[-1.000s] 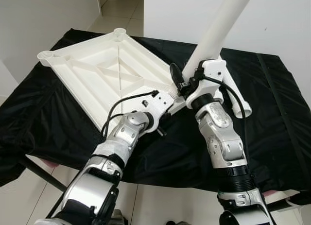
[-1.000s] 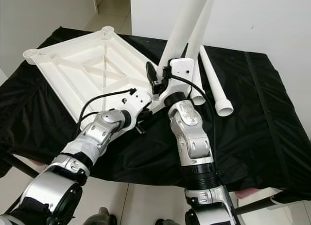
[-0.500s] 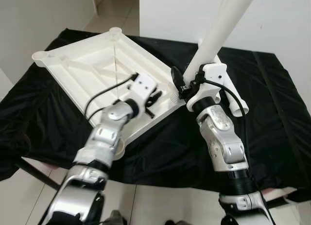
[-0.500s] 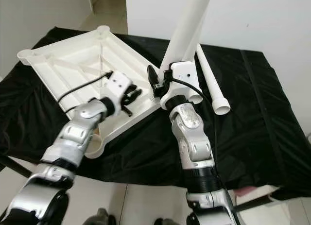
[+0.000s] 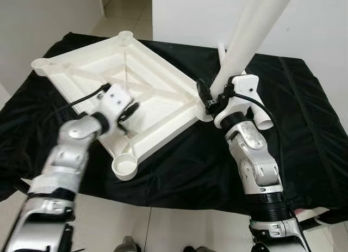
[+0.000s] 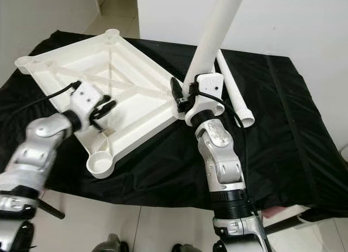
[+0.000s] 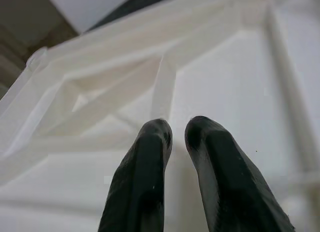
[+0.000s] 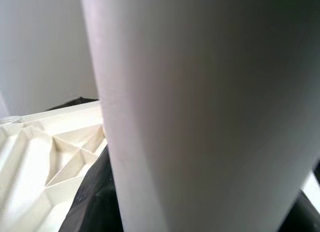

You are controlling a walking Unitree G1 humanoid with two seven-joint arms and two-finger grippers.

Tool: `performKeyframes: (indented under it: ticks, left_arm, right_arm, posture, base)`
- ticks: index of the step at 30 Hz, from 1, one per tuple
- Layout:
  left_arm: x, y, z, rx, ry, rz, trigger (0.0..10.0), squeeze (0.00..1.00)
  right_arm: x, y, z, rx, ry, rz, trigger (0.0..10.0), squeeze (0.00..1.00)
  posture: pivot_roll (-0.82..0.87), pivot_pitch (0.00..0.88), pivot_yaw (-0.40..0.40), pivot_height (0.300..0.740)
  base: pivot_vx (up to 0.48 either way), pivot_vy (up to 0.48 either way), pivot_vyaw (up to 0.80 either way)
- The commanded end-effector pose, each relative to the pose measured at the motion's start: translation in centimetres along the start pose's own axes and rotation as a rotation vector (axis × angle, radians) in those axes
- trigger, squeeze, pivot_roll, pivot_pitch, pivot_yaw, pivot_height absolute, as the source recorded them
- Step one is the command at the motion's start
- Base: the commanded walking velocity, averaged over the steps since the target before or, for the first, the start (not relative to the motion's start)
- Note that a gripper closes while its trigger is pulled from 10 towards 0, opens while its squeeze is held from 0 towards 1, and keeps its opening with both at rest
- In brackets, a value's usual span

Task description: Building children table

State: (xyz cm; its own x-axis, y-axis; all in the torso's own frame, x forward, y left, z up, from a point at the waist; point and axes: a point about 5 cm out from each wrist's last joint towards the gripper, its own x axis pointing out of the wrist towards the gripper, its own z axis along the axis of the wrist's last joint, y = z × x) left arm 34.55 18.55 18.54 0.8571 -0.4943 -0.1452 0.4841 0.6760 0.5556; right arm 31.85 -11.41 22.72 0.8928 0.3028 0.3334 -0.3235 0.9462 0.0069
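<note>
Your white tabletop [image 5: 136, 94] lies upside down on the black cloth [image 5: 304, 132], ribbed underside facing up, set at an angle so one round corner socket [image 5: 124, 166] points toward you at the near edge. Two more sockets show at the far side, one at the far-left corner [image 5: 41, 63] and one at the far corner [image 5: 125, 36].

Your left gripper [image 5: 128, 111] hovers over the near-left part of that underside, just above the ribs. In the left wrist view its two black fingers [image 7: 145, 182] stand close together with only a thin gap between them, gripping nothing, pointing at a rib junction of the tabletop [image 7: 165, 81].

Your right gripper [image 5: 209, 99] sits at the right-hand corner of the tabletop, clamped around the lower end of a long white leg [image 5: 255, 29]. The leg rises steeply up and away, tilted to the right, its foot right at that corner socket [image 5: 204, 113]. Whether the foot is seated in the socket, I cannot tell; the gripper covers the joint. In the right wrist view the leg [image 8: 200, 111] looms close, with the tabletop's ribs beside it.

Another white leg [image 6: 234, 97] lies flat on the cloth just behind your right wrist, its wide end toward you.
</note>
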Motion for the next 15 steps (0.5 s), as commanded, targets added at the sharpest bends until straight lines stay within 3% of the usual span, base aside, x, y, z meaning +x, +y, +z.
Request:
performKeyframes:
  ticks: [1, 9, 15]
  left_arm:
    - [-0.3, -0.5, -1.2, 0.045, 0.064, -0.027, 10.0, 0.00]
    - [-0.8, -1.0, -2.3, 0.129, 0.119, -0.058, 10.0, 0.00]
    - [-0.4, -2.9, -2.3, 0.178, 0.120, -0.133, 10.0, 0.00]
  right_arm:
    - [0.0, 0.3, 0.4, -0.001, -0.016, 0.011, 10.0, 0.00]
    - [0.0, 0.3, 0.5, -0.003, -0.016, 0.015, 10.0, 0.00]
    - [0.1, 0.3, 0.5, -0.004, -0.015, 0.024, 10.0, 0.00]
  posture:
    - [0.11, 0.060, -0.034, 0.740]
    - [0.12, 0.058, -0.041, 0.740]
    - [0.12, 0.053, -0.049, 0.740]
  base:
    - [0.000, 0.000, 0.00]
    - [0.000, 0.000, 0.00]
    - [0.000, 0.000, 0.00]
